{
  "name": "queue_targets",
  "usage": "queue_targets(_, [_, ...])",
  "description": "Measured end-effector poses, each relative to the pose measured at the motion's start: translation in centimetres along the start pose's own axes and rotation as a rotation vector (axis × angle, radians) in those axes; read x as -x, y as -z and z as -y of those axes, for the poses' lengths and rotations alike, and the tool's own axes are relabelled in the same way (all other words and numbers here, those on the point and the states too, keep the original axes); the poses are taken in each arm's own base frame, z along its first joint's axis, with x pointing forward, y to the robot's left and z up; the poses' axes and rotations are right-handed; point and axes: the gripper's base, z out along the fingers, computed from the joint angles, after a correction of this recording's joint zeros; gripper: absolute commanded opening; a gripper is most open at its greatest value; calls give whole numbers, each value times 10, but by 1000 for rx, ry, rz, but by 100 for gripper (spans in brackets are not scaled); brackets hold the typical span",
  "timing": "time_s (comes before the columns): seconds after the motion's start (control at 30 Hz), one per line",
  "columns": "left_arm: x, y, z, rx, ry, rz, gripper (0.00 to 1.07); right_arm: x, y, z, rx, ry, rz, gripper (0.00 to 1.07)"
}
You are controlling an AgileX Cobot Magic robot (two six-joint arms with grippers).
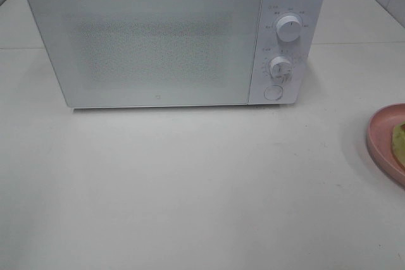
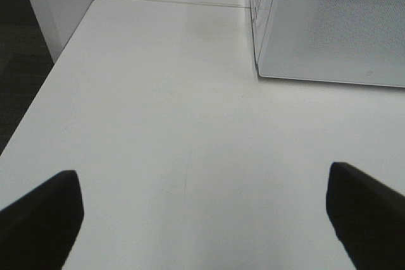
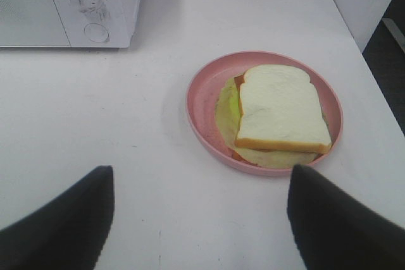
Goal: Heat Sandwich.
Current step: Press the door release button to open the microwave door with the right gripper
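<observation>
- Sandwich [image 3: 281, 109]: pale bread on top, yellow-green and orange filling peeking out beneath
- Long axis and domed end point away from right gripper [image 3: 202, 170]
- Lies in pink plate [image 3: 201, 102], 4 o'clock from microwave [image 1: 164, 36]
- Right gripper and left gripper [image 2: 202, 172]: jaws apart, empty

I count one microwave [image 1: 152, 42], two knobs [image 1: 289, 28], one button [image 1: 273, 92], one plate [image 3: 204, 96], one sandwich [image 3: 281, 109], my left gripper [image 2: 202, 219] and right gripper [image 3: 199, 219] making two

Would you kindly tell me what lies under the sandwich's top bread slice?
Under the pale top bread slice of the small layered sandwich, a yellow-green leaf and orange-red filling peek out, over the round pink plate. Anything further in is covered.
</observation>
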Motion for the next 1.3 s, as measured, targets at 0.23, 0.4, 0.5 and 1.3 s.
queue_targets(0.23, [0, 0, 0, 0, 0, 0, 98, 0, 0, 0, 0, 0, 0, 74])
queue_targets(0.4, [0, 0, 0, 0, 0, 0, 98, 0, 0, 0, 0, 0, 0, 74])
queue_targets(0.5, [0, 0, 0, 0, 0, 0, 98, 0, 0, 0, 0, 0, 0, 74])
queue_targets(1.3, [0, 0, 0, 0, 0, 0, 98, 39, -20, -6, 20, 13, -2, 74])
